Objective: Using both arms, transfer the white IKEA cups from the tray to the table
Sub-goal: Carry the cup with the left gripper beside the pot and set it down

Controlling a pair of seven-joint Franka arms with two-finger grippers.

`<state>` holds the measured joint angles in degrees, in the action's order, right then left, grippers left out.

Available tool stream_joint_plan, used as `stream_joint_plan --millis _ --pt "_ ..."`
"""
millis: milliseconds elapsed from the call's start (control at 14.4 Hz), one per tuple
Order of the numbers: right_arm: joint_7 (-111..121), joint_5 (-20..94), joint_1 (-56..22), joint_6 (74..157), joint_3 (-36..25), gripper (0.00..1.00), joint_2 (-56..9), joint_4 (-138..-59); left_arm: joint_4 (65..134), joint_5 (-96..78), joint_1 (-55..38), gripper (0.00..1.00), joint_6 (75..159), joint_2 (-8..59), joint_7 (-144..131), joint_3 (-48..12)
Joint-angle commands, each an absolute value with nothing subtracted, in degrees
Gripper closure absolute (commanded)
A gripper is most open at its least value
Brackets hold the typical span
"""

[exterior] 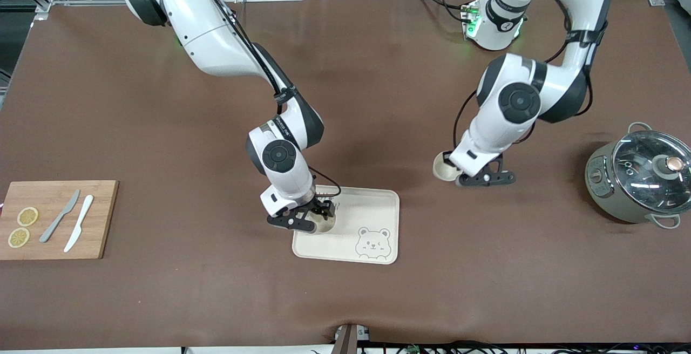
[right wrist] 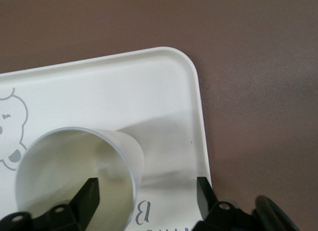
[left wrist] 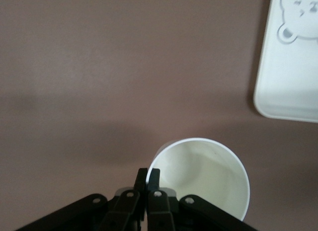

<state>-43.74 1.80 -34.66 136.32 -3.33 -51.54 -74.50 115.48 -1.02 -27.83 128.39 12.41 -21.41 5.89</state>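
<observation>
One white cup (exterior: pixel 325 226) stands upright on the bear-printed cream tray (exterior: pixel 372 208), at the tray's corner toward the right arm's end. My right gripper (exterior: pixel 316 217) is open over it. In the right wrist view one finger (right wrist: pixel 91 192) sits inside the cup (right wrist: pixel 69 166) and the other finger (right wrist: pixel 202 191) is outside, apart from its wall, above the tray (right wrist: pixel 124 82). My left gripper (exterior: pixel 458 174) is shut on the rim of the second white cup (exterior: pixel 445 168), over the brown table beside the tray. The left wrist view shows its fingertips (left wrist: pixel 141 175) pinching the cup's (left wrist: pixel 206 174) rim. I cannot tell if this cup touches the table.
A wooden cutting board (exterior: pixel 100 219) with two lemon slices (exterior: pixel 27 216), a grey knife (exterior: pixel 59 223) and a white knife (exterior: pixel 79 230) lies at the right arm's end. A grey pot with a glass lid (exterior: pixel 639 173) stands at the left arm's end. The tray corner shows in the left wrist view (left wrist: pixel 288 82).
</observation>
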Motion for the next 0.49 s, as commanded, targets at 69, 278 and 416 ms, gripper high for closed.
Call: stream_joint_plan --millis 69,278,416 --pt "-45.3 0.9 -34.5 136.1 -3.2 0.57 -52.2 -73.2 131.6 3.1 -25.5 1.00 142.2 3.8 -19.4 5.5" --pt "-45.3 0.9 -34.5 136.2 -3.2 0.68 -52.2 -73.2 138.8 4.4 -21.4 1.00 149.0 1.3 -13.6 5.4" --pt "-45.3 0.8 -34.5 136.1 -3.2 0.79 -52.2 -73.2 141.4 4.5 -18.2 1.00 151.8 0.6 -8.7 5.3"
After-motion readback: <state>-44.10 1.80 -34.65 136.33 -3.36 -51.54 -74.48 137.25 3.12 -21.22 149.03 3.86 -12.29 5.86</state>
